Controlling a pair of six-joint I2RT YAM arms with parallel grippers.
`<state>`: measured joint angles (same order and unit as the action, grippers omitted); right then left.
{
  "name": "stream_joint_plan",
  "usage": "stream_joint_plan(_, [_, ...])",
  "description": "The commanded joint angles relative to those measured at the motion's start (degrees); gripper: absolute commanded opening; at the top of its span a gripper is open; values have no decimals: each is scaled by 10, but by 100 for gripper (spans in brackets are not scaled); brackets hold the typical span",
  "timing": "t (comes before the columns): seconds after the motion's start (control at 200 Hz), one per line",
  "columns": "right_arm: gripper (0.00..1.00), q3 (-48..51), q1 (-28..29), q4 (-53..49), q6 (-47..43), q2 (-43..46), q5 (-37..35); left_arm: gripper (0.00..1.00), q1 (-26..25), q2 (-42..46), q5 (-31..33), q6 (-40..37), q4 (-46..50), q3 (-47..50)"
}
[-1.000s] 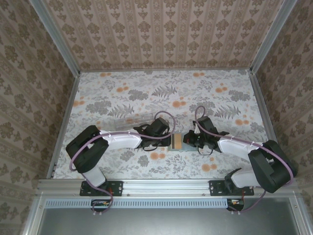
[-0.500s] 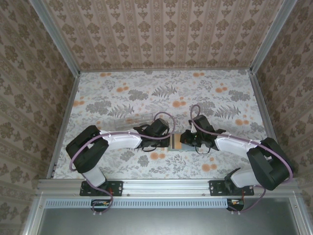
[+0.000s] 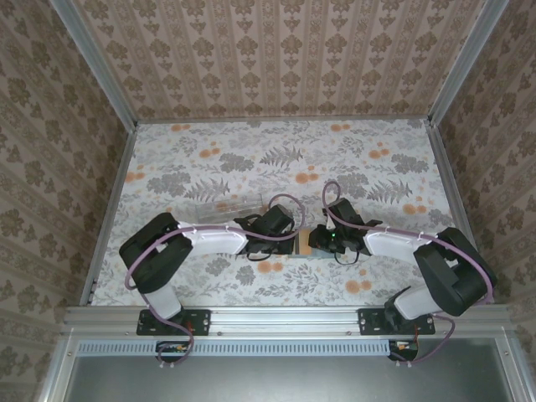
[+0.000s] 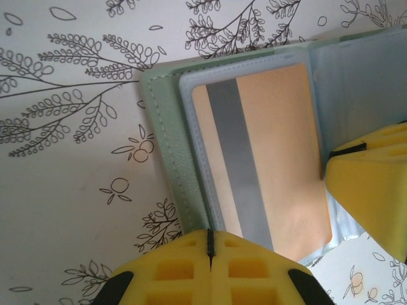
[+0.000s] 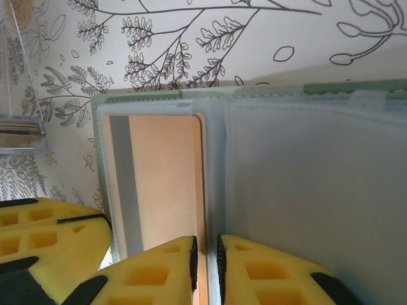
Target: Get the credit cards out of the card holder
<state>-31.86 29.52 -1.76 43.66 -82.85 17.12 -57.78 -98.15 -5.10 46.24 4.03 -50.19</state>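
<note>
**Grippers meet over the open card holder**

Card holder [image 4: 166,146] lies opened flat on the floral table [image 3: 251,159], near the front edge and midway between the 2 arms. Its grey-green outside shows as a stitched border around the blue-grey inner pockets. A tan-orange card [image 4: 280,159] with a dark stripe along its length sits inside the clear pocket on one half of the holder, fully tucked in.

Left gripper [image 4: 210,254] is closed, with its yellow pads pressed together along a thin seam. Its tips sit at the near edge of the holder, just below the card's striped end. Whether any material is pinched between them cannot be told.

Right gripper [image 5: 206,264] comes in from the other side at the holder's middle fold. Its jaws stand a narrow slit apart, and the card's long edge and the pocket's lip run down into that slit. Whether the pads are clamping them cannot be told.

A clear plastic case [image 3: 224,208] lies on the table just behind the left arm, apart from the holder.
</note>
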Motion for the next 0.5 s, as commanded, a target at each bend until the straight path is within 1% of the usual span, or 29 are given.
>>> stream_joint_plan(0.0, [21, -8, 4, -4, -2, -17, -3, 0, -4, -13, 6, -7, 14, -17])
stream_joint_plan(0.115, [21, -4, 4, 3, 2, -22, -1, 0, -6, -19, 4, -5, 14, -18])
stream_joint_plan(0.34, [20, 6, 3, 42, 19, -25, 39, 0, -9, -30, 0, -4, 17, -25])
stream_joint_plan(0.495, [20, 11, 2, 60, 31, -21, 51, 0, -11, -39, -4, -2, 16, -30])
